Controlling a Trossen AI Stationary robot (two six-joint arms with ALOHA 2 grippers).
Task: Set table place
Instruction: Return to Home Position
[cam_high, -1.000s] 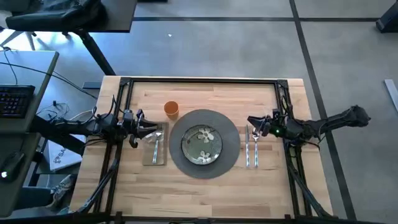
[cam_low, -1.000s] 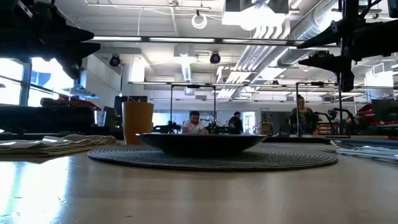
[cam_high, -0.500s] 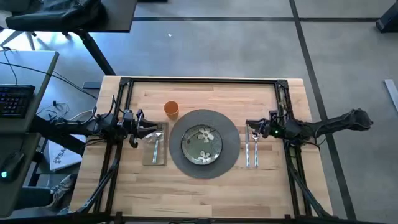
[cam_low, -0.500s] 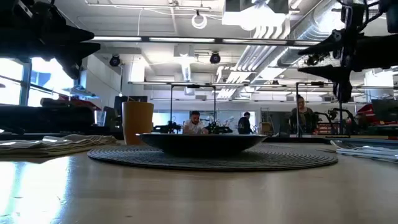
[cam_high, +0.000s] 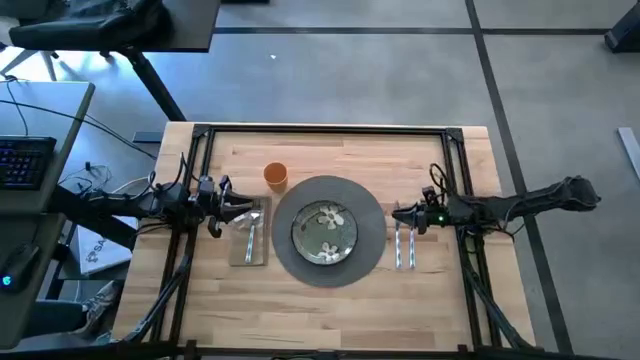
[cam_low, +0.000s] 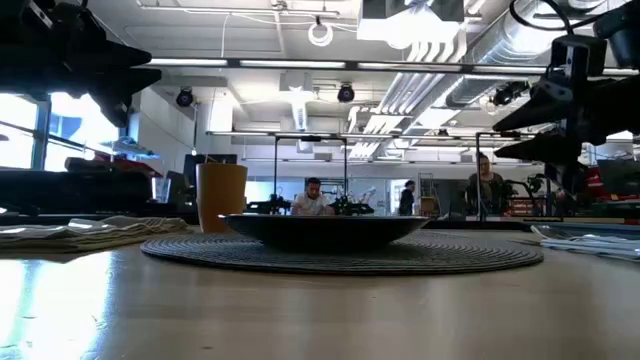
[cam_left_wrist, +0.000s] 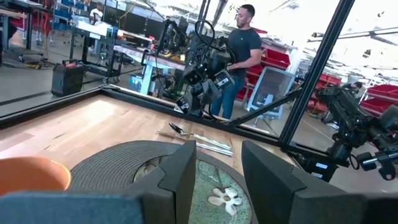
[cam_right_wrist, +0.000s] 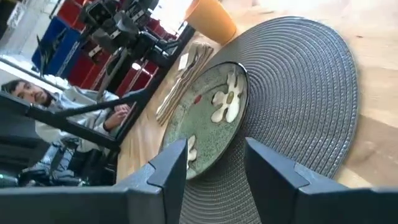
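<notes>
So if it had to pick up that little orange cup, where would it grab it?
Probably by the rim of the orange cup, pinched from straight above: it stands upright, mouth up, and the placemat lies close beside it, crowding a sideways approach.

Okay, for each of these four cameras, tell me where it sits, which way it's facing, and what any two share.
High view: above, straight down on the table; shows both arms, left gripper, right gripper.
Low view: table height, level across the placemat into the room; arms overhead.
Left wrist view: on the left arm, facing over the plate toward the right arm; own open fingers.
Right wrist view: opposite, facing the cup and left arm; own open fingers.
Shared: both wrist views show the plate.
</notes>
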